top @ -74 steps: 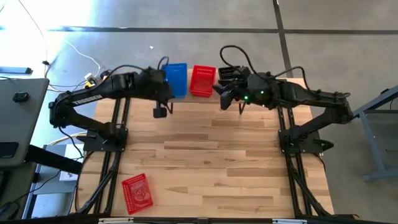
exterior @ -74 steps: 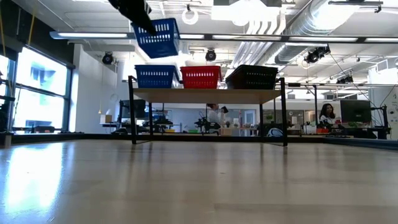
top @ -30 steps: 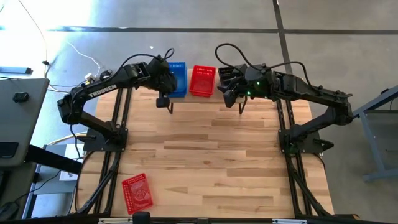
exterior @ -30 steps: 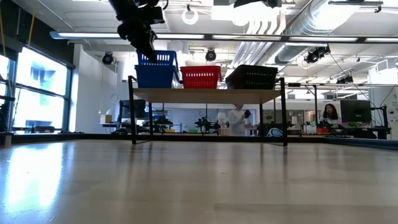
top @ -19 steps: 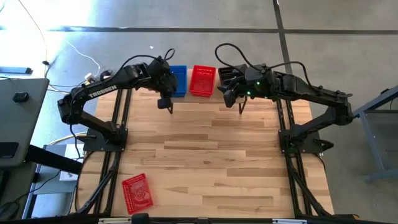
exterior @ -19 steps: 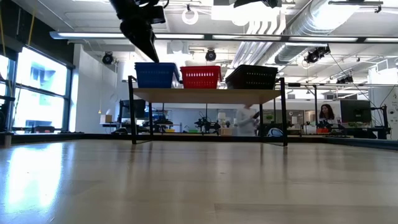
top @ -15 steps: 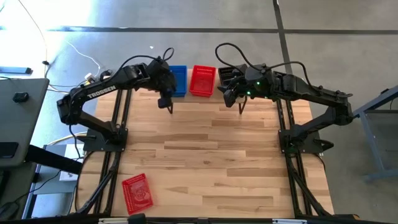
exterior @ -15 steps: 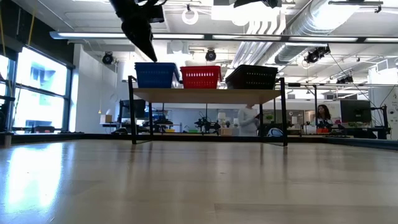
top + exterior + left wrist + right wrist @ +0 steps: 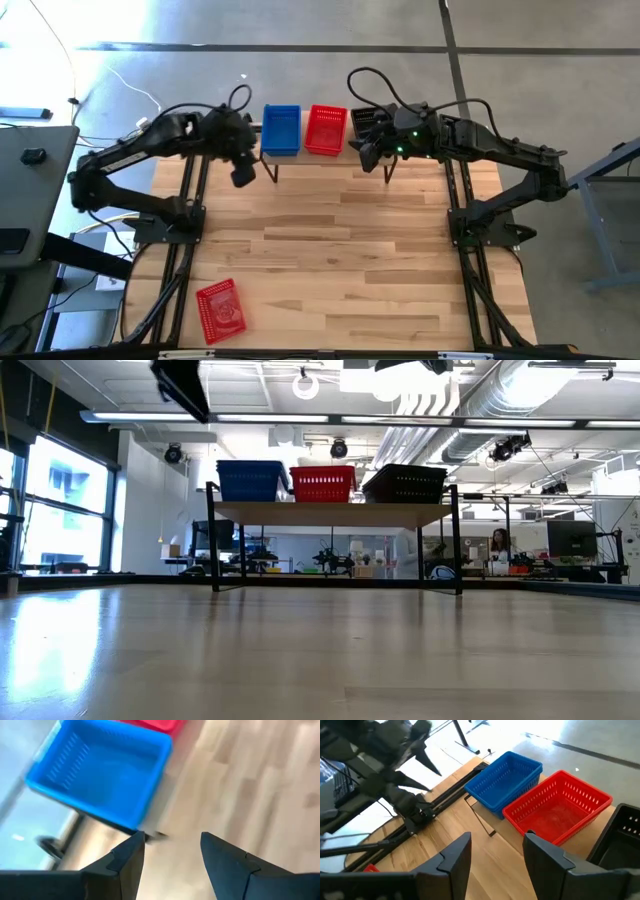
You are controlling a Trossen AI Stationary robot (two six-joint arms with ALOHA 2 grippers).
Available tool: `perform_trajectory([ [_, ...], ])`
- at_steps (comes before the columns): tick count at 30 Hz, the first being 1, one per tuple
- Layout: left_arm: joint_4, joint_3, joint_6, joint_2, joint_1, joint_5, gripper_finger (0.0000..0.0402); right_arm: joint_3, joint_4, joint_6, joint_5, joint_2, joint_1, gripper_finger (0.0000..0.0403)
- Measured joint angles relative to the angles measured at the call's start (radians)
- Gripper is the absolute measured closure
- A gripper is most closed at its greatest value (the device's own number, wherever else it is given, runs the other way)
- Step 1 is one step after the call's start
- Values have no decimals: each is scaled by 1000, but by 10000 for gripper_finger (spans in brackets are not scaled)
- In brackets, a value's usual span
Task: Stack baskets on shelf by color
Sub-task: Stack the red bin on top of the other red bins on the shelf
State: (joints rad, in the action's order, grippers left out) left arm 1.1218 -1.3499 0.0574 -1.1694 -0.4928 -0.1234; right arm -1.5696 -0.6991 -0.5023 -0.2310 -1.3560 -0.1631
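Shelf [image 9: 330, 158] — we count blue stack [image 9: 281, 130], single red basket [image 9: 326, 129], black stack [image 9: 405, 483]; left gripper [image 9: 243, 176] open beside blue, right gripper [image 9: 492, 855] open, both empty.

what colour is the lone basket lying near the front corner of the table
Red. The basket on the table shows best in the high view.

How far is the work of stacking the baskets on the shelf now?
Done: blue stack, single red basket and black stack sit on the shelf. In hand: nothing; the left gripper, fingers open, hangs beside the shelf. Left: one red basket lies at the table's near edge.
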Motion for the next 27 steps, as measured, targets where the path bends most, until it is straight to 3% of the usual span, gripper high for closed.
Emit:
perform_trajectory([
  [5, 100, 0, -240, 73, 81, 64, 222, 0, 0, -49, 0, 0, 0, 242],
  [11, 217, 0, -527, 136, 224, 67, 222, 0, -37, -139, 0, -1, 0, 242],
  [27, 334, 0, -1131, 175, 703, -33, 240, 0, -205, -354, 0, -1, 140, 242],
])
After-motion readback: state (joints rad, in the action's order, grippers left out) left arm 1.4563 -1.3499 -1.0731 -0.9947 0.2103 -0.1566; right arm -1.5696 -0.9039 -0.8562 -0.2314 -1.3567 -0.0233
